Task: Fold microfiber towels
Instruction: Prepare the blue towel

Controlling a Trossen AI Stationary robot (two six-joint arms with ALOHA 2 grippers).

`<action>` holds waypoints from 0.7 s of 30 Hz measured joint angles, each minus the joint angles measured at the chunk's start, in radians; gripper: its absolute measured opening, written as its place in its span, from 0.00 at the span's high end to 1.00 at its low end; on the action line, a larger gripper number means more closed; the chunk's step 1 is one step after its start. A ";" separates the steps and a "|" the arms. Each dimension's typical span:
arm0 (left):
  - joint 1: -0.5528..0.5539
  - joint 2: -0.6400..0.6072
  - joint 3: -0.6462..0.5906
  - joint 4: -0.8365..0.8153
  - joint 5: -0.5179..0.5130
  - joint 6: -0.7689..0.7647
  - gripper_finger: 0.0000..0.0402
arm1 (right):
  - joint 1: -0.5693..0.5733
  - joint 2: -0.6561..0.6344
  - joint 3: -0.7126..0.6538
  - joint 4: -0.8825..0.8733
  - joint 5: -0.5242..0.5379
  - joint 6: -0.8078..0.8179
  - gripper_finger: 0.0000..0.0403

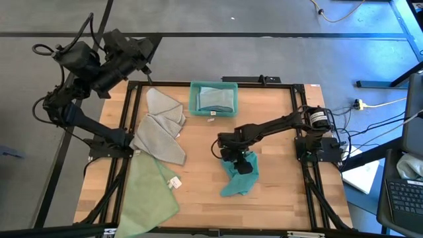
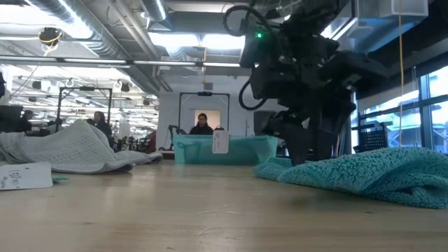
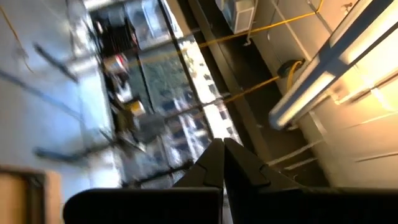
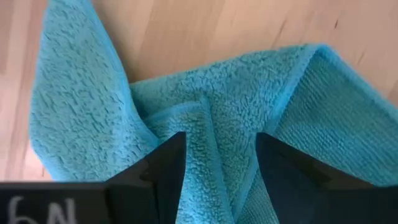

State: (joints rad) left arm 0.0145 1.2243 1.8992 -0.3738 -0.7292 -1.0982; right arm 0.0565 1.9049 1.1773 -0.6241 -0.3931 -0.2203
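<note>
A teal microfiber towel [image 1: 236, 182] lies crumpled on the table right of centre, seen close in the right wrist view [image 4: 81, 106]. My right gripper [image 4: 221, 146] stands open over it, pointing steeply down, its fingers on either side of a raised fold [image 4: 214, 134]. Light grey towels [image 1: 158, 125] lie bunched at the table's left. A pale green towel [image 1: 149, 195] is spread at the near left corner and hangs over the edge. My left gripper [image 3: 222, 165] is shut and empty, raised high beyond the far left corner [image 1: 142, 49]. My right gripper comes at the teal towel from above, slanting down, with its two fingers [image 4: 168, 165] astride a raised fold near the towel's far end. The towel lies slack on the table. I cannot tell whether the fingertips touch the cloth.
A teal plastic bin [image 1: 193, 99] stands at the far middle of the table with a folded cloth inside and a white tag [image 2: 220, 142] on its near wall. Another white tag [image 1: 175, 183] lies by the green towel. Bare wood lies between the towels and along the near edge.
</note>
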 joint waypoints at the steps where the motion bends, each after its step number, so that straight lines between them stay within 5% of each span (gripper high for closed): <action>1: 0.002 0.000 0.000 -0.002 -0.011 0.049 1.00 | 0.000 0.000 -0.004 0.003 0.000 0.001 0.51; 8: 0.004 0.000 0.000 -0.034 0.046 0.217 1.00 | 0.020 0.000 -0.019 -0.002 -0.002 0.010 0.55; 21: 0.004 0.000 0.000 -0.036 0.047 0.243 1.00 | 0.054 0.000 -0.019 -0.031 -0.001 0.061 0.64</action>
State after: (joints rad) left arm 0.0189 1.2243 1.8996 -0.4099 -0.6823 -0.8555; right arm 0.1103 1.9049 1.1580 -0.6550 -0.3943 -0.1595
